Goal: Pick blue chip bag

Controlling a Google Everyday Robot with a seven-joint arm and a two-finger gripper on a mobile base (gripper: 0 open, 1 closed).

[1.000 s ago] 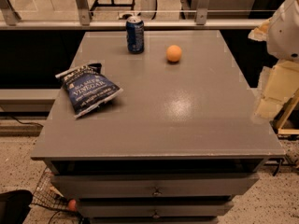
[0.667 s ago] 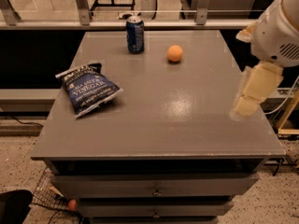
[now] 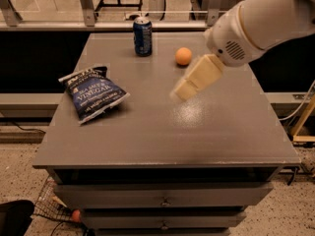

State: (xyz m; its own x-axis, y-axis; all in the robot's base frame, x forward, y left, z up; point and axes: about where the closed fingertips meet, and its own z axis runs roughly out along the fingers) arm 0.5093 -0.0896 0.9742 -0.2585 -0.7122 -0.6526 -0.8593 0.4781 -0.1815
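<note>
The gripper (image 3: 180, 92) has swung in from the table's (image 3: 206, 136) right edge and now hangs above its middle, well short of the blue chip bag (image 3: 96, 93), which lies flat near the left edge. Whether the gripper is open or closed cannot be told. The approach looks underway; it must travel further left, clear of the blue soda can (image 3: 142, 36) and the orange (image 3: 183, 56) at the back.

Grey table (image 3: 147, 141) with drawers (image 3: 162, 198) on speckled floor (image 3: 17, 159); metal rail (image 3: 49, 26) behind. Gripper (image 3: 181, 91) over table's middle.
</note>
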